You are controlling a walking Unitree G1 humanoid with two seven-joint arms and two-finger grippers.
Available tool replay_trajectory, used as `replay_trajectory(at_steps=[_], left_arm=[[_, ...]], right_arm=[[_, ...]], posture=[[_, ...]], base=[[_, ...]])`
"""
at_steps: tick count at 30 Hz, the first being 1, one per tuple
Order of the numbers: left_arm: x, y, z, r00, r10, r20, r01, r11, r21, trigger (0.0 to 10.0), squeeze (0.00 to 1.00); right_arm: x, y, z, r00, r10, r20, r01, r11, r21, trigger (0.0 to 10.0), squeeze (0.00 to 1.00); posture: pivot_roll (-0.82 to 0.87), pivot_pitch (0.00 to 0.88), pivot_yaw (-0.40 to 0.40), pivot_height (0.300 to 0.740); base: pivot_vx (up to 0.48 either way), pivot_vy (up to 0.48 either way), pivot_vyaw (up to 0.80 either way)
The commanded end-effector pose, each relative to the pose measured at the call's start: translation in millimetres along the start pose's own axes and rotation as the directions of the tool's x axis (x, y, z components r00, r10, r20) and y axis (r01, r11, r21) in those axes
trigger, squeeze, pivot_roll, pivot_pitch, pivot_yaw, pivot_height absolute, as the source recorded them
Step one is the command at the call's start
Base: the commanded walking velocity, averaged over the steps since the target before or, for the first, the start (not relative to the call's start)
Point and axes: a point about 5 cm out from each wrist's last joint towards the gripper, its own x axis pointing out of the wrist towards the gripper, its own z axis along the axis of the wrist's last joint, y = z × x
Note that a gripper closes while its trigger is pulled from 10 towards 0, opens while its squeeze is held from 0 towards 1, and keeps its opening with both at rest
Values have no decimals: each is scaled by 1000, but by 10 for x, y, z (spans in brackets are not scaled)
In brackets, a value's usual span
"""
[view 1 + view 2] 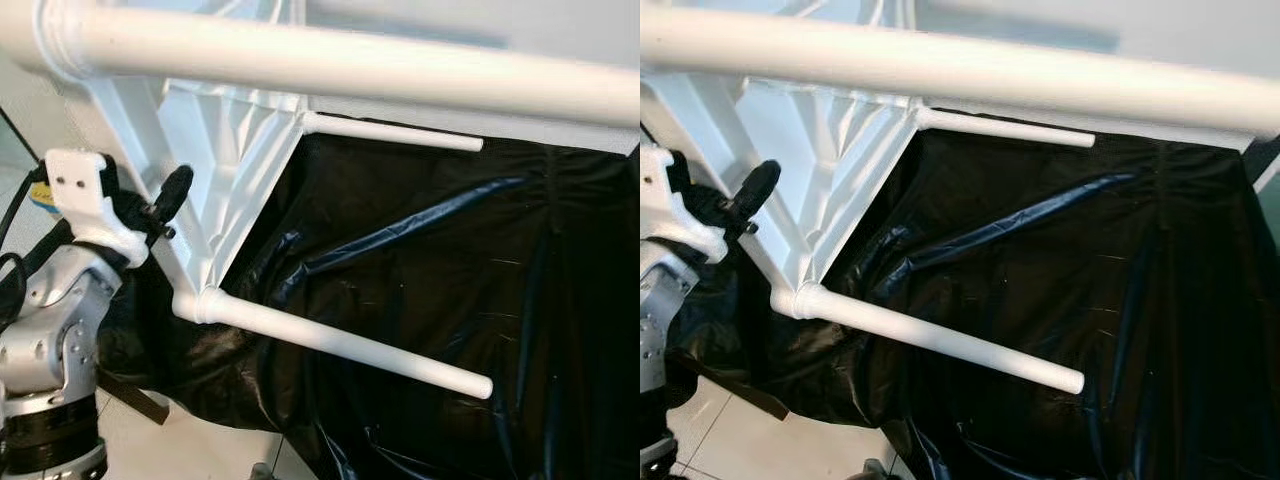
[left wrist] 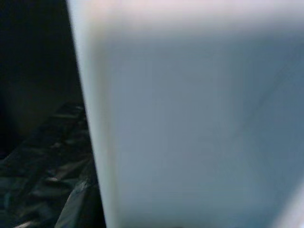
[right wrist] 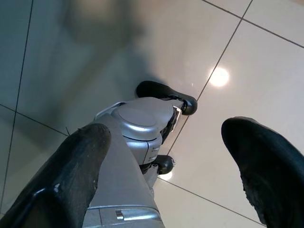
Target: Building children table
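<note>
My left hand grips the edge of the white plastic children's tabletop, tipped on its side over crumpled black plastic sheeting, round white legs jutting out; right hand hangs open (idle). I'd hold firm, tilting slowly.

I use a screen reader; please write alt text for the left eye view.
A white plastic children's table lies tipped on a glossy black plastic sheet, three round white legs pointing right. The left gripper grips its edge.
</note>
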Motion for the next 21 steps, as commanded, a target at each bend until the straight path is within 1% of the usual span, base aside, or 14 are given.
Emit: replay_trajectory(at_steps=[1,2,6,7,10,12,13,14,17,18,19,21], left_arm=[[-86,216,-72,989,143,-29,-141,989,52,10000,0],[-87,251,-123,986,157,-49,-155,987,52,10000,0],[-86,269,-149,985,162,-58,-159,986,56,10000,0],[-91,298,-172,979,188,-73,-184,981,65,10000,1000],[-97,311,-186,976,202,-83,-197,978,71,10000,1000],[-111,315,-222,964,230,-135,-208,965,162,10000,1000],[-110,291,-236,962,220,-161,-185,960,209,10000,0],[-105,254,-233,962,205,-178,-158,956,247,10000,0],[-98,225,-219,965,191,-182,-137,953,270,10000,0],[-79,168,-173,970,169,-173,-112,948,299,10000,0],[-79,168,-173,970,169,-173,-112,948,299,10000,0],[-65,108,-145,974,149,-168,-90,945,315,10000,0]], right_arm=[[70,858,-67,966,186,-181,-193,51,-980,10000,0],[70,856,-66,966,186,-181,-193,50,-980,10000,0],[70,856,-67,966,186,-180,-193,50,-980,10000,0],[70,854,-66,966,185,-180,-192,51,-980,10000,0],[70,851,-65,966,185,-179,-191,52,-980,10000,0],[70,843,-62,967,183,-176,-189,57,-980,10000,0],[70,839,-62,967,183,-176,-189,58,-980,10000,0],[70,838,-60,967,183,-176,-189,57,-980,10000,0],[70,838,-61,967,183,-176,-189,54,-981,10000,0],[70,841,-62,967,184,-178,-190,46,-981,10000,0],[70,841,-62,967,184,-178,-190,46,-981,10000,0],[70,845,-63,966,184,-180,-191,41,-981,10000,0]], posture=[[134,41,-31,740],[132,41,-30,740],[131,40,-29,740],[127,39,-27,740],[123,37,-23,740],[125,37,-23,740],[125,37,-23,740],[129,36,-28,740],[129,36,-28,740],[138,36,-31,740],[138,36,-31,740],[140,36,-33,740]], base=[[0,0,0],[0,0,0],[0,0,0],[0,0,0],[0,0,0],[0,0,0],[0,0,0],[0,0,0],[0,0,0],[0,0,0],[0,0,0],[0,0,0]])
